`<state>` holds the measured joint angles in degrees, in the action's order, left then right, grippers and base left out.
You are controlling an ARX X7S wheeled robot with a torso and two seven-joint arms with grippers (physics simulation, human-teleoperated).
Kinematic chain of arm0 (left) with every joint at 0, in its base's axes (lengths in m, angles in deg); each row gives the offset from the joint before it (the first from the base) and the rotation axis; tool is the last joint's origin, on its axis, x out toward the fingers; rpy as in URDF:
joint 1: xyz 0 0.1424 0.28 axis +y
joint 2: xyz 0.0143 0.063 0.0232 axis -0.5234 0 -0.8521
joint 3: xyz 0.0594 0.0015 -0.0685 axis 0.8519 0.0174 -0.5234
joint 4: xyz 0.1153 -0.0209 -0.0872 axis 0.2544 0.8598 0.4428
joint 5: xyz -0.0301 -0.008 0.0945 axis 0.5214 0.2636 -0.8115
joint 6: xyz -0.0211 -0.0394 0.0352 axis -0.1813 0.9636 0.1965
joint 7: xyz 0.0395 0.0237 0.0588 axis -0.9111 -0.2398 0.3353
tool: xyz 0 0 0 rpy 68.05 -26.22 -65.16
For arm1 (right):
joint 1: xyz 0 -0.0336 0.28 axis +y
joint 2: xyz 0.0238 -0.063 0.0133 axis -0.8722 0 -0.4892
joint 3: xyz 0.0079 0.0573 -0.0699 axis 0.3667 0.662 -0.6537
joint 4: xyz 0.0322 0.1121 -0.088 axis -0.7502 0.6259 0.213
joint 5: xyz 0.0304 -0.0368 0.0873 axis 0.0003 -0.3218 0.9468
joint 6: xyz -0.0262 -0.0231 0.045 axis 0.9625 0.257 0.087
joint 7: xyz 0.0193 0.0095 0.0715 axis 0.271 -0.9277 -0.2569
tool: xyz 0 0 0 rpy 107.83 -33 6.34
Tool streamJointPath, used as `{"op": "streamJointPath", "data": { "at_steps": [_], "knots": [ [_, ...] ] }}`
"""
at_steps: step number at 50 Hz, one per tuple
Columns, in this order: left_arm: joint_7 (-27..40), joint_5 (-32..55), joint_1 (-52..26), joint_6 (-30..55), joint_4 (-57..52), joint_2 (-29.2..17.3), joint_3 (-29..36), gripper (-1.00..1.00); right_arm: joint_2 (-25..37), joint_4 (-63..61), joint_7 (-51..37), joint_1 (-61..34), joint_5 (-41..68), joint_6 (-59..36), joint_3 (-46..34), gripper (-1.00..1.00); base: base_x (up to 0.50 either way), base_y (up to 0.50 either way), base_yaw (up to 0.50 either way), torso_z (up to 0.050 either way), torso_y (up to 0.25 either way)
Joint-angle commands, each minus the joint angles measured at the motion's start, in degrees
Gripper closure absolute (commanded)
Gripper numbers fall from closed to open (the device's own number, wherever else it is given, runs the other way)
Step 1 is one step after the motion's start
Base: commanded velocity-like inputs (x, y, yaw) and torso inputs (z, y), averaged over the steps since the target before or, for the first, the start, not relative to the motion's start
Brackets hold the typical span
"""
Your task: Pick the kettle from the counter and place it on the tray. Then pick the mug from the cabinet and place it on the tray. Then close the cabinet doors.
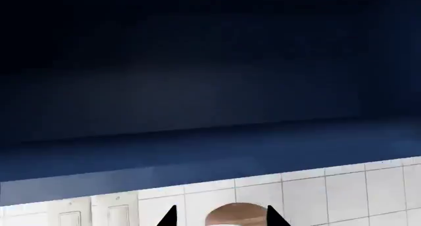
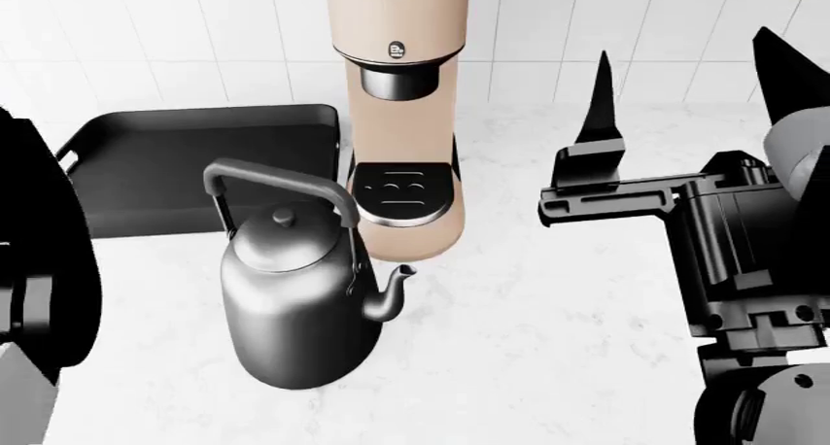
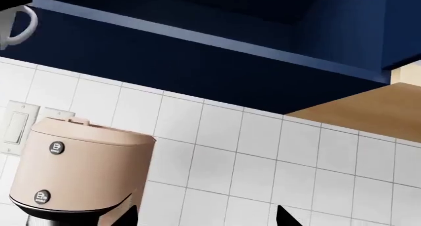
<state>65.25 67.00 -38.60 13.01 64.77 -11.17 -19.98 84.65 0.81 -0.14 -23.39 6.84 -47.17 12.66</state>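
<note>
The right arm reached forward at the right, its dark wrist block bulky and level. The right gripper pointed away and upward, its two tapered black fingers spread well apart with nothing between them. The left arm showed only as a dark mass at the left edge. In its wrist view, the left gripper showed two black tips parted.

Kettle on counter, tray behind it, coffee machine right of tray
</note>
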Motion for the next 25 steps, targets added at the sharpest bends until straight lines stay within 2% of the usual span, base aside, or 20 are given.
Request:
{"op": "streamJointPath", "data": {
  "at_steps": [1,6,12,25],
  "knots": [
    [1.0,4.3,15.4,1.4,-12.3,-1.1,-1.1,1.0,-0.1,1.0,1.9,2.7,-3.5,2.2,-0.9,-1.0,0.0,0.0,0.0,0.0,0.0],
    [-0.2,0.9,19.9,-2.7,-9.1,-3.4,1.5,1.0,0.1,1.5,2.5,4.0,-4.5,3.3,-0.8,-1.0,0.0,0.0,0.0,0.0,0.0],
    [-1.1,-2.3,21.3,-6.6,-3.8,-5.4,2.8,1.0,0.7,0.8,2.0,4.4,-6.9,3.2,-1.4,-1.0,0.0,0.04,0.0,0.0,0.0],
    [-1.2,-3.6,20.8,-7.2,-1.5,-7.8,2.9,1.0,1.0,0.5,1.5,4.1,-7.8,3.0,-2.1,-1.0,0.0,0.5,0.0,0.0,0.0]
  ]
}}
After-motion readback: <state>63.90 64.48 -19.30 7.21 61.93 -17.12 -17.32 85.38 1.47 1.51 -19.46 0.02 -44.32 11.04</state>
